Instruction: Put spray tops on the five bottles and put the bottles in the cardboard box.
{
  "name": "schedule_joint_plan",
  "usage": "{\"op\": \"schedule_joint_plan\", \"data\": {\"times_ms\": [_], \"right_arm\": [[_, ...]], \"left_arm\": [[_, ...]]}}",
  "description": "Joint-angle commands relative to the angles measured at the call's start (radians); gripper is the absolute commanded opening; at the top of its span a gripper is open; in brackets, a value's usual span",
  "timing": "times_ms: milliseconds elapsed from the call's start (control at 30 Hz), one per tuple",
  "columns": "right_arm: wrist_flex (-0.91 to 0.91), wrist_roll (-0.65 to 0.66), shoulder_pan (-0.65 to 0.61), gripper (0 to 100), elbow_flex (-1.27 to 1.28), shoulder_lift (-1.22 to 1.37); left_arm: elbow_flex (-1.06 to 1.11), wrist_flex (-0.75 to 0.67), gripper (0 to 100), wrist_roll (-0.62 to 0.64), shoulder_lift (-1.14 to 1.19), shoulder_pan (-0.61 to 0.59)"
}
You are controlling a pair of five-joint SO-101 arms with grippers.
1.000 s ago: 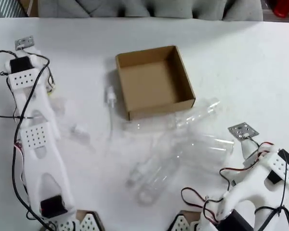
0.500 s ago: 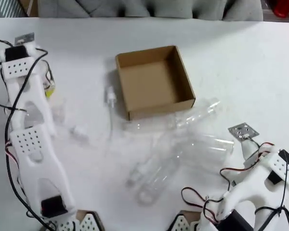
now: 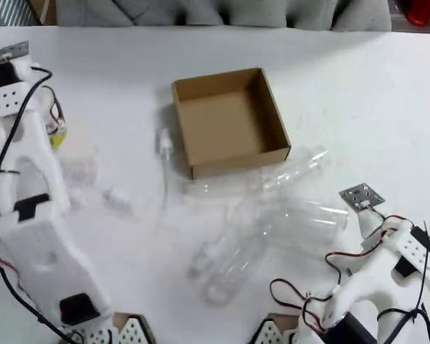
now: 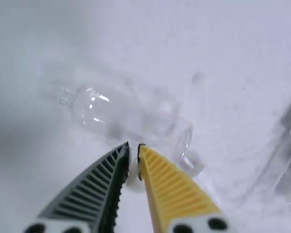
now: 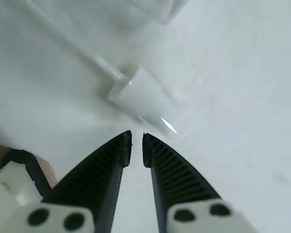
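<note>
Cardboard box (image 3: 238,163) sits open mid-table, nearer the far edge, nothing inside. One spray top (image 3: 164,145) lies on the table (image 3: 358,86) just beside the box's left wall, its thin tube trailing toward the near edge.

Clear bottles lie on their sides between the box and the near edge:
- one bottle (image 3: 294,168) just off the box's near right corner
- a second bottle (image 3: 308,221) closer to the right arm (image 3: 387,251)
- a third bottle (image 3: 233,266) nearest the near edge, angled

None of these shows a spray top fitted. A small white piece (image 3: 117,194) lies apart, left of the tube.

Left arm (image 3: 29,179) runs along the left edge, wrist up by the far left corner. Left gripper (image 4: 133,148) has one grey and one yellow finger, a narrow slit between the tips. Can't tell if anything is pinched. A faint bottle (image 4: 131,119) lies on its side just past the tips, not touching them.

The right arm is at the near right corner. Right gripper (image 5: 136,141) has black fingers nearly closed, a thin gap and nothing between them. It hangs just above the table. A white sprayer head (image 5: 140,99) with its tube lies just ahead of the tips, apart from them.
</note>
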Motion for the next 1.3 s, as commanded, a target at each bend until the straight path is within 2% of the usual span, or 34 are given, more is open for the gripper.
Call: {"op": "schedule_joint_plan", "data": {"times_ms": [0,200,333,533,633,733,800,1000,1133,1267], "right_arm": [[-0.012,0.044,0.004,1.6,-0.002,-0.021],[-0.010,0.080,0.005,1.6,0.003,-0.021],[-0.010,0.080,-0.001,1.6,0.003,-0.021],[-0.010,0.080,-0.004,1.6,0.003,-0.021],[-0.010,0.080,-0.004,1.6,0.003,-0.021],[-0.010,0.080,-0.005,1.6,0.003,-0.021],[-0.010,0.080,-0.008,1.6,0.003,-0.021],[-0.012,0.080,-0.047,1.6,0.031,-0.027],[-0.054,0.080,-0.053,1.6,0.052,-0.024],[-0.104,0.080,-0.054,1.6,0.074,-0.024]], "left_arm": [[0.169,-0.017,5,0.000,-0.240,-0.019],[0.468,-0.176,5,0.037,-0.417,-0.085],[0.712,-0.345,5,0.176,-0.536,-0.133],[1.013,-0.520,5,0.499,-0.700,-0.134],[1.096,-0.559,12,0.535,-0.769,-0.134],[1.142,-0.559,24,0.545,-0.808,-0.131],[1.149,-0.560,28,0.592,-0.806,-0.134],[1.135,-0.663,28,0.681,-0.685,-0.162],[1.031,-0.652,28,0.700,-0.562,-0.217],[0.953,-0.629,28,0.703,-0.450,-0.208]]}}
